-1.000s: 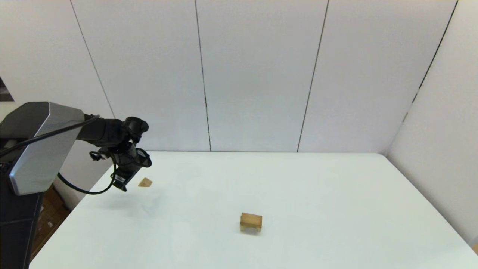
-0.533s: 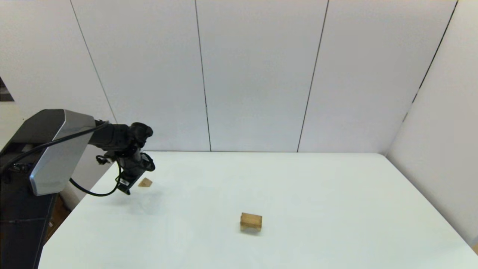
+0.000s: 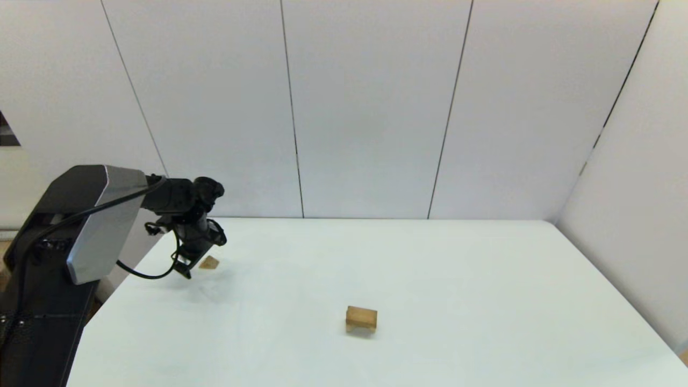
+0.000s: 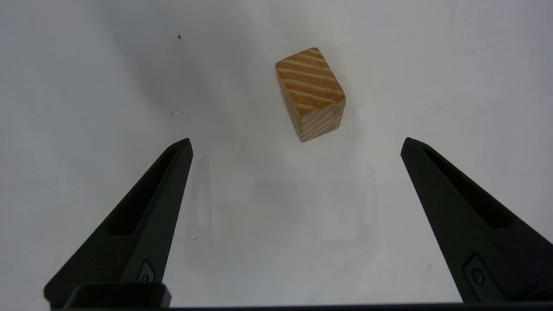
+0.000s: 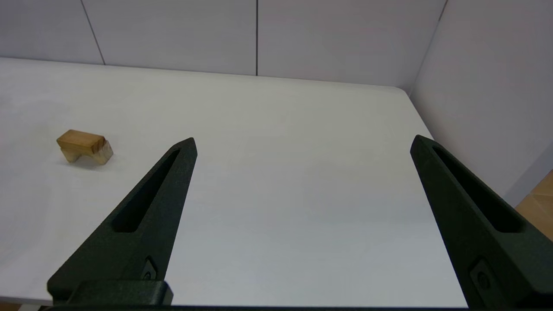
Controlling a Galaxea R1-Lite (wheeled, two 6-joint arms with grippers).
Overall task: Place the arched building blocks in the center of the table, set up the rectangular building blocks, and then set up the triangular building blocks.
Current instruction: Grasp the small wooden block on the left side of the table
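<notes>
The arched building block point(image 3: 361, 318), a chunky tan piece with a hollow underneath, stands near the middle of the white table point(image 3: 457, 269); the right wrist view shows it too point(image 5: 84, 147). The triangular building block point(image 3: 209, 262) is a small tan wedge lying at the far left of the table. My left gripper point(image 3: 185, 267) hovers just left of it, fingers pointing down. In the left wrist view the wedge point(image 4: 311, 93) lies just beyond the open left gripper point(image 4: 296, 140), apart from both fingers. My right gripper point(image 5: 302, 140) is open and holds nothing, held level well above the height of the table top. The rectangular building block is out of view.
White wall panels point(image 3: 371, 107) rise behind the table and along its right side. The table's left edge point(image 3: 129, 279) runs close beside the left gripper. A strip of wooden floor point(image 5: 538, 194) shows past the right edge.
My left arm has swung rightward and lowered a little, bringing the open gripper closer to the wedge. Neither block has moved.
</notes>
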